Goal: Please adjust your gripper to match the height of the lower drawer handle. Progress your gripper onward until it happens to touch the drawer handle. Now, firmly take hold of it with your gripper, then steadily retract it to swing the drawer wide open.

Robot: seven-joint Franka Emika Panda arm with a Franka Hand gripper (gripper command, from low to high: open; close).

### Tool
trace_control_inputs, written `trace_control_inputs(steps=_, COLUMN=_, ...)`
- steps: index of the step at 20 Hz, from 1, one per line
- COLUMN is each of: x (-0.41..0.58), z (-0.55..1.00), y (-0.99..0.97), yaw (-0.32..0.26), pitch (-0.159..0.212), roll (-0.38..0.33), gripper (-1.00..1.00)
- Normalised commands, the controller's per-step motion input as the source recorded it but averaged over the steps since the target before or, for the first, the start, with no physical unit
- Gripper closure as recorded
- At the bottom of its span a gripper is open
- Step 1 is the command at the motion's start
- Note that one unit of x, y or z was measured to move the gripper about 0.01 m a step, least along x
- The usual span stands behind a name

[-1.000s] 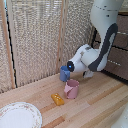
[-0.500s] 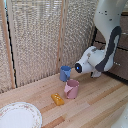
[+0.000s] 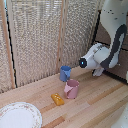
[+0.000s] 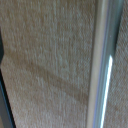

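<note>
In the exterior view the white-and-black arm reaches down at the right. Its gripper (image 3: 98,70) is low and close against the dark brown drawer (image 3: 121,70). The fingers are open. The wrist view is filled by the drawer front (image 4: 50,60), seen from very near as a brown textured surface. The slim silver drawer handle (image 4: 102,65) runs across that picture as a bright bar. No fingertip appears in the wrist view, and the handle is hidden behind the arm in the exterior view.
A blue cup (image 3: 65,73), a pink cup (image 3: 72,88) and a small orange block (image 3: 57,99) stand on the wooden table (image 3: 95,107). A white plate (image 3: 19,115) lies at the exterior view's near left. A woven screen (image 3: 40,35) backs the table.
The hand has moved toward the exterior view's right, away from the cups and closer to the dark cabinet. The cups, block and plate have not moved.
</note>
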Motion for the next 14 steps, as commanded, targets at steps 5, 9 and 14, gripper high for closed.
trace_control_inputs(steps=5, x=0.045, z=0.08, y=-0.32, yaw=0.118, pitch=0.001, roll=0.048, gripper=1.00)
trace_control_inputs(steps=9, x=0.021, z=0.00, y=-0.06, yaw=-0.002, pitch=0.000, roll=0.003, gripper=1.00)
trace_control_inputs(steps=14, x=0.014, z=0.00, y=0.08, yaw=-0.003, pitch=0.000, roll=0.050, gripper=1.00)
